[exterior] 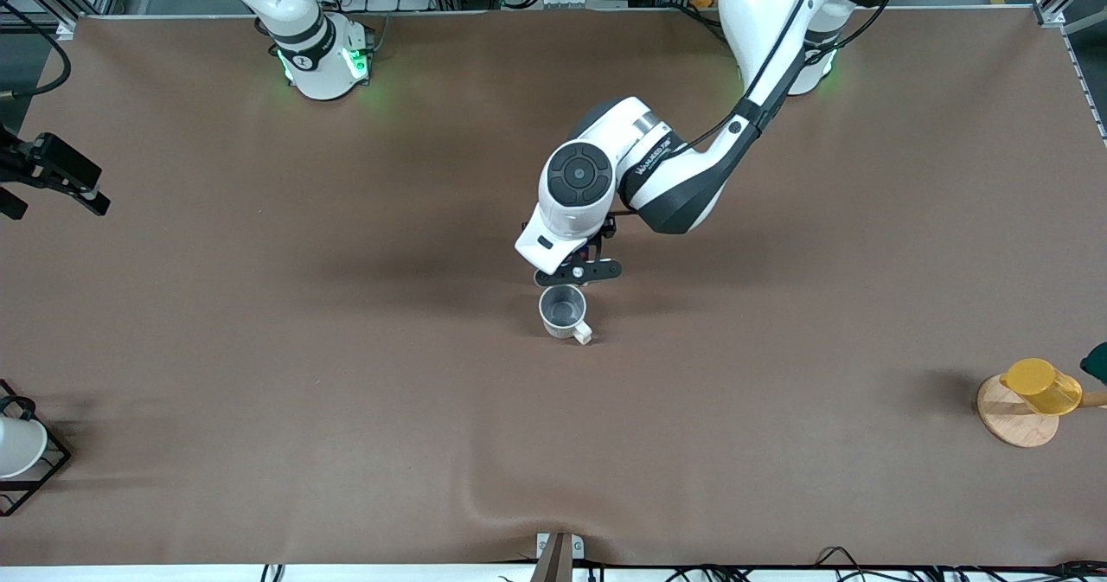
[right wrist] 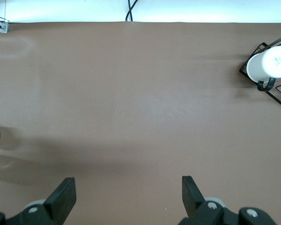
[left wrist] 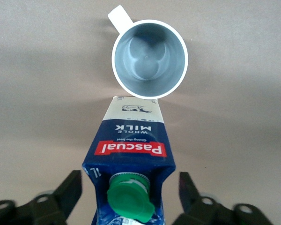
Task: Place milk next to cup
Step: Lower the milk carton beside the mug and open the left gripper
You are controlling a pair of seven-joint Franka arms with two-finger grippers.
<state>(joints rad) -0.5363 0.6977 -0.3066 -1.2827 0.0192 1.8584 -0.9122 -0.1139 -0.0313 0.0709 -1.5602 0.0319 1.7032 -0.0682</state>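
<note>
The milk (left wrist: 131, 145), a dark-blue carton with a green cap and red label band, stands upright on the brown table right beside the cup (left wrist: 150, 58). The cup is an off-white mug with a grey inside (exterior: 564, 310), and I cannot tell whether the two touch. My left gripper (left wrist: 130, 187) is open, with a finger on each side of the carton's top and a small gap at each. In the front view the left hand (exterior: 575, 271) hides the milk, which stands just farther from the camera than the cup. My right gripper (right wrist: 126, 192) is open and empty, waiting at the right arm's end (exterior: 52, 175).
A yellow cup on a wooden disc (exterior: 1038, 392) stands near the left arm's end of the table. A white cup in a black wire rack (exterior: 22, 452) stands at the right arm's end and also shows in the right wrist view (right wrist: 271, 65).
</note>
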